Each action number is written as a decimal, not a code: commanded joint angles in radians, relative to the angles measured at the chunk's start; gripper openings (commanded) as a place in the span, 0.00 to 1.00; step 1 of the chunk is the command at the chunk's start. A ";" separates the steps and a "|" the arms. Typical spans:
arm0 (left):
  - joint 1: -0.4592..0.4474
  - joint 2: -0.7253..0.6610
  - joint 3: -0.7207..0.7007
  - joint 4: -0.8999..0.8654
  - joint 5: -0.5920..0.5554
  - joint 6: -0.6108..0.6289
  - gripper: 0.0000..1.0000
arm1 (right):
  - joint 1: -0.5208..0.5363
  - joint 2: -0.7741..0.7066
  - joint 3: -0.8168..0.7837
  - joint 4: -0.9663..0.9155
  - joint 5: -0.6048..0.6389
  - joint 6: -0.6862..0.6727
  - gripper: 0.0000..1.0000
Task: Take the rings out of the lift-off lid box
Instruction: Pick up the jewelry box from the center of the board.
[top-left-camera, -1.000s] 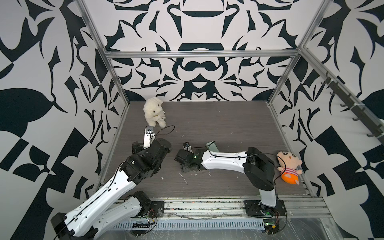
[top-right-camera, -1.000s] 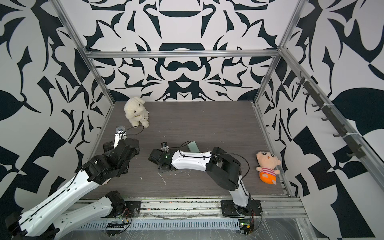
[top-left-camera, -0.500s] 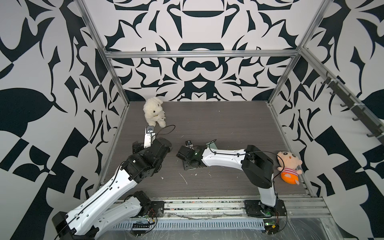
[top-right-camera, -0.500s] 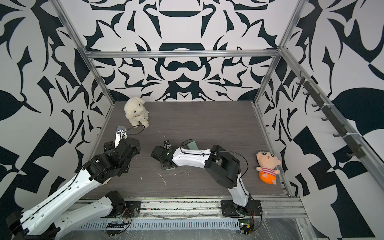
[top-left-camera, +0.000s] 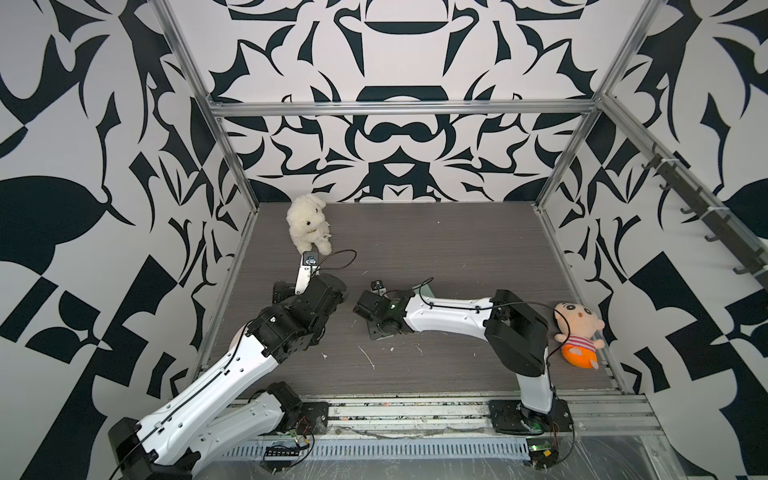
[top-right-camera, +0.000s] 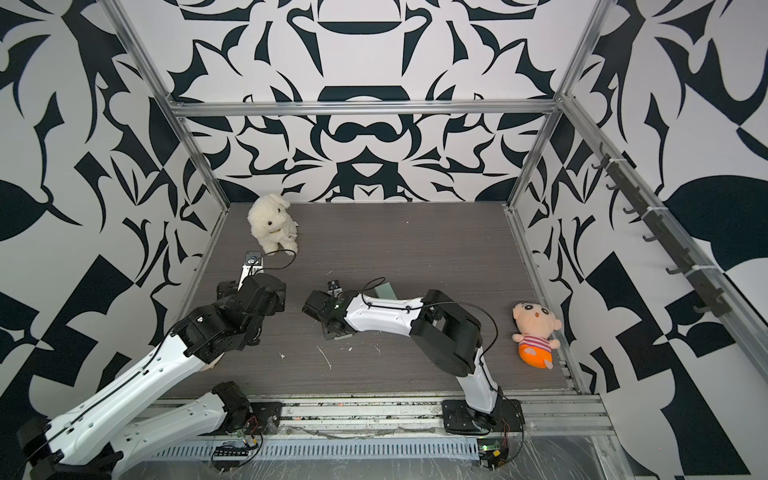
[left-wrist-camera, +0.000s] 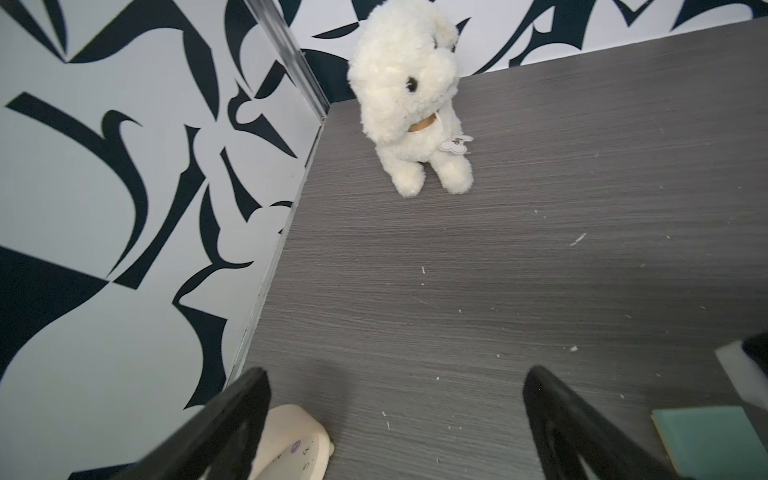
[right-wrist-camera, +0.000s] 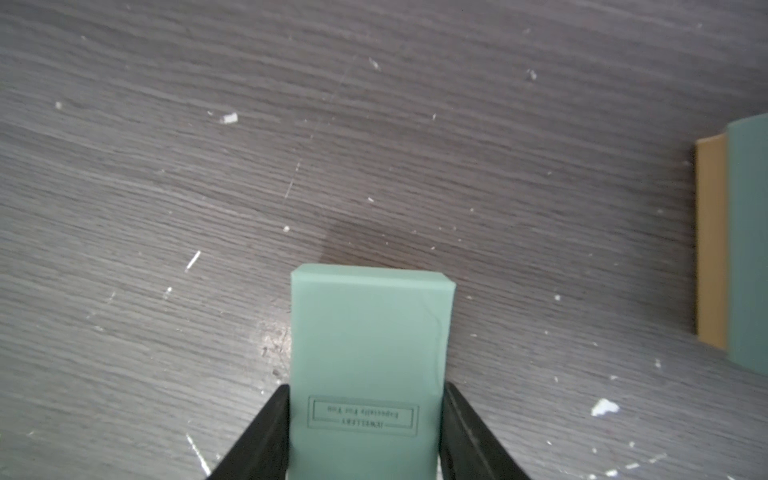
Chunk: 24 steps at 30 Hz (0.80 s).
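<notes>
Custody of the mint box (right-wrist-camera: 368, 332) lies with the right end effector (right-wrist-camera: 365, 395): its two black fingers (right-wrist-camera: 266, 436) press against the box's long sides at the labelled end, pinching it. The box is oblong. Its long axis runs straight out from between the fingers, away from the wrist, with the framed printed label on the upward face at the gripped end and the plain end farthest out. Whether it rests on the bench (top-left-camera: 415, 232) or is raised cannot be told. In both top views the right wrist covers it, near the middle of the bench. The rings are hidden from every view, and the box's visible face is closed. A second mint box (right-wrist-camera: 748, 249) with a tan edge lies well apart from the first. The left end effector (left-wrist-camera: 395, 415) is spread wide with nothing between its fingers, over bare bench beside a cream dial (left-wrist-camera: 295, 449), facing the white plush (left-wrist-camera: 411, 104). The doll (top-left-camera: 577, 336) lies beside the right arm's elbow.
</notes>
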 joint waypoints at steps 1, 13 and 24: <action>0.003 -0.038 -0.043 0.075 0.136 0.095 0.99 | -0.015 -0.105 -0.021 -0.001 0.003 -0.023 0.57; -0.007 -0.125 -0.204 0.258 0.580 0.288 1.00 | -0.052 -0.319 -0.171 0.049 -0.063 -0.078 0.57; -0.041 -0.029 -0.232 0.334 0.761 0.449 0.99 | -0.068 -0.502 -0.266 0.043 -0.086 -0.099 0.56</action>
